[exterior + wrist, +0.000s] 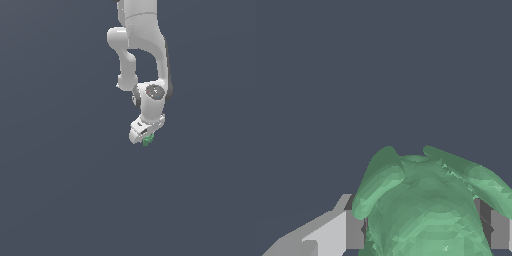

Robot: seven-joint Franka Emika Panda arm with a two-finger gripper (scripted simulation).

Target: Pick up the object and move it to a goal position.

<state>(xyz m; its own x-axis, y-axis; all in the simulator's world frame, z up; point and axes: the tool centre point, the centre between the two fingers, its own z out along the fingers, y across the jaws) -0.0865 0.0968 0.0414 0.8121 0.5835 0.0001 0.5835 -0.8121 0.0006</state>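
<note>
Gripping the green lump [426, 210] at six o'clock beneath the wrist, the claw [145, 138] seems mid-carry, goal unseen.

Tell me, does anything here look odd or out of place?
Nothing stands out. The green object sits between the end effector fingers, with plain grey background around it. No damage or spill shows.
</note>
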